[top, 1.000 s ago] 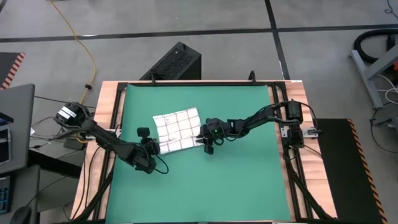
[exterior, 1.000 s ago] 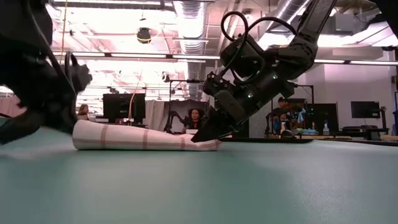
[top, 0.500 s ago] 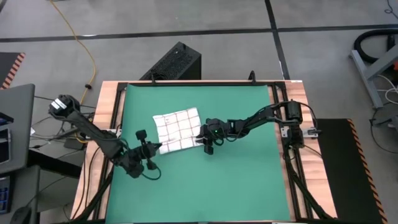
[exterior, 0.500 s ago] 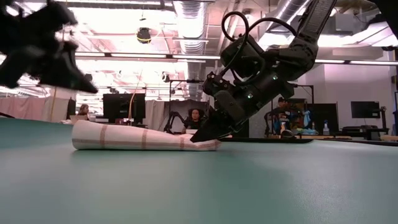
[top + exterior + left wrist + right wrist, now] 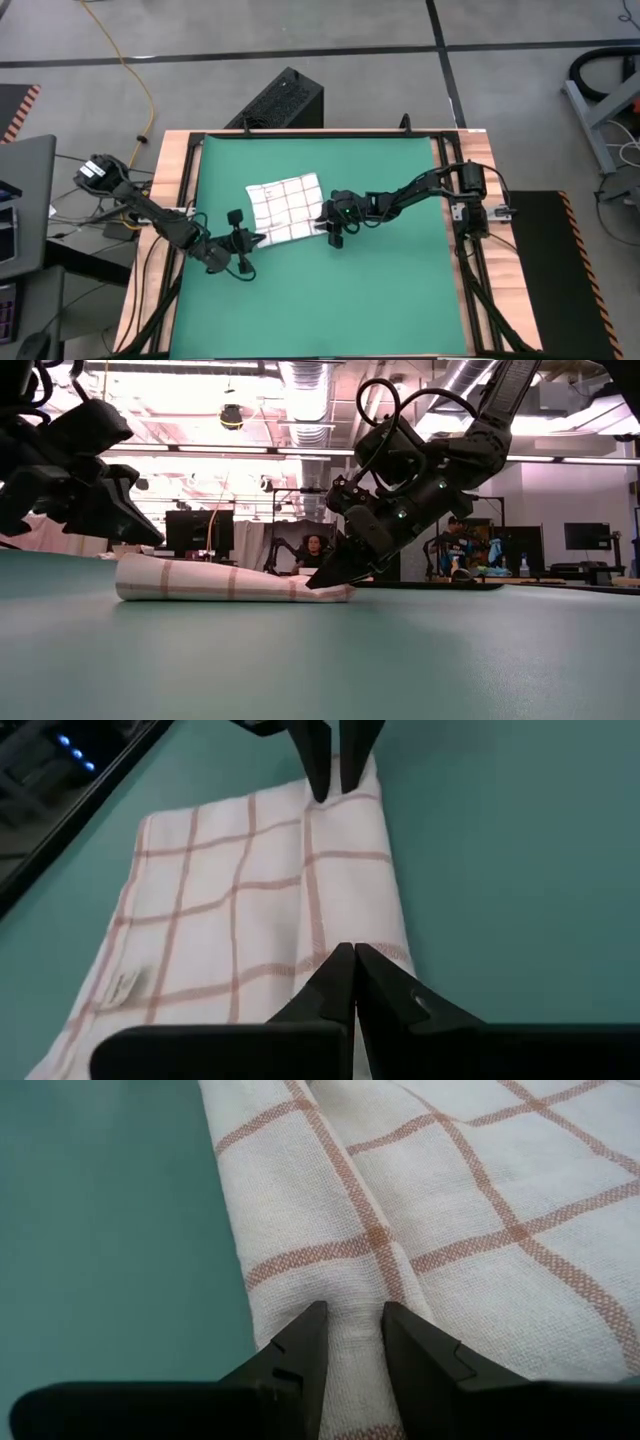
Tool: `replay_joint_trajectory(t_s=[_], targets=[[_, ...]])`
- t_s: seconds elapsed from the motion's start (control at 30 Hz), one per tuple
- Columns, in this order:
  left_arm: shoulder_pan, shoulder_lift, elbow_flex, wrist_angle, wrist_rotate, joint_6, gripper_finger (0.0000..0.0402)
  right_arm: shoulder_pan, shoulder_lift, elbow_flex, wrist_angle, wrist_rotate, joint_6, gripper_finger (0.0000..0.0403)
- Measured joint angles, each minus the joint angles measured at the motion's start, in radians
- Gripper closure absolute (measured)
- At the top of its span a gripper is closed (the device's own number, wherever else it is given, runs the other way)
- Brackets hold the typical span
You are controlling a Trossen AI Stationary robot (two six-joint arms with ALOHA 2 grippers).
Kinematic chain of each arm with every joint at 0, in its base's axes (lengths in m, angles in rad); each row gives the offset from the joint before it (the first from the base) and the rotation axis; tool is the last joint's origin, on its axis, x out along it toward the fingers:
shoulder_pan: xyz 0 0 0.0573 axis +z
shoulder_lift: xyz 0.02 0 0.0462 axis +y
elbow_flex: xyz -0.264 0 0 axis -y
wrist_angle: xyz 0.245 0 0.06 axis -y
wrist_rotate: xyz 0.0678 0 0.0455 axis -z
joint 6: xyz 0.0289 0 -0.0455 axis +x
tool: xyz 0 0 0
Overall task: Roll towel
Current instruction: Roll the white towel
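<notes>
The towel [image 5: 284, 209] lies flat on the green mat [image 5: 400, 300] that covers the worktop, with its near edge already turned over into a low fold, as the low view [image 5: 230, 582] shows. The right gripper [image 5: 331, 228] is down at one end of that folded edge, its fingers [image 5: 300, 1342] still part open astride a ridge of cloth; I take it they are there to anchor that end so the roll stays tight while the other end is taken up. The left gripper [image 5: 243, 243] hangs just off the opposite end of the same edge, raised clear of the mat, clenched on nothing, with the fingertips [image 5: 345, 975] pointing along the fold toward the right gripper seen beyond [image 5: 330, 760]. It looks lined up to come in and match the other's placement, though it is not touching the cloth. Between the two grippers runs the whole fold; beyond them the rest of the towel spreads out unrolled. So most of the rolling seems yet to be done. There are no containers on the worktop, only mat and cloth.
</notes>
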Motion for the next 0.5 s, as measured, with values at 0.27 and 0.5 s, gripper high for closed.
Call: replay_joint_trajectory(t_s=[0.27, 0.5], targets=[[0.071, 0.079, -0.031, 0.074, 0.093, 0.024, 0.0402, 0.0, 0.0, 0.0, 0.0, -0.001, 0.003, 0.0281], [0.101, 0.208, -0.057, 0.1, 0.082, -0.025, 0.0402, 0.002, -0.004, 0.0, 0.001, -0.001, 0.003, 0.0281]])
